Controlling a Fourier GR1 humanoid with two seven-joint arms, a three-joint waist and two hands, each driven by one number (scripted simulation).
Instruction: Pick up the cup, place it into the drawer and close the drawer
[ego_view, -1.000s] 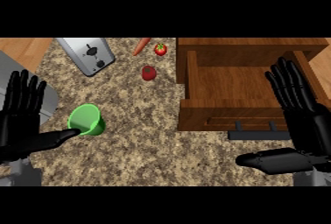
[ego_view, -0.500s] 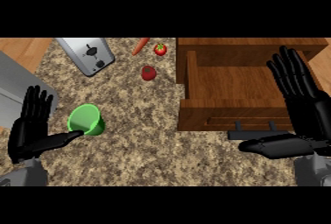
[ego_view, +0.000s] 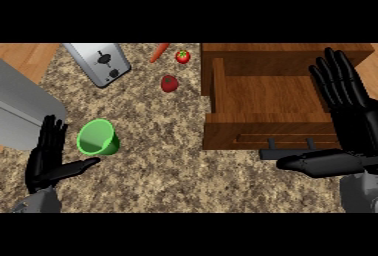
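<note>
On the speckled granite counter (ego_view: 184, 170), the left hand (ego_view: 46, 160) is seen at the lower left, fingers straight and spread, thumb pointed toward the green cup (ego_view: 97, 137), which stands upright just beyond the thumb tip, untouched, its mouth facing up. At the lower right, the right hand (ego_view: 347, 130) is held open with fingers extended upward over the drawer's right edge, its thumb stretched leftward just below the dark drawer handle (ego_view: 289, 146). The wooden drawer (ego_view: 258, 100) is shown pulled open, with nothing lying between it and the cup. Farther back, a red tomato (ego_view: 169, 83) is set beside the drawer's left wall, with a second tomato (ego_view: 182, 56), a carrot (ego_view: 159, 52) and a silver toaster (ego_view: 99, 63) behind.
</note>
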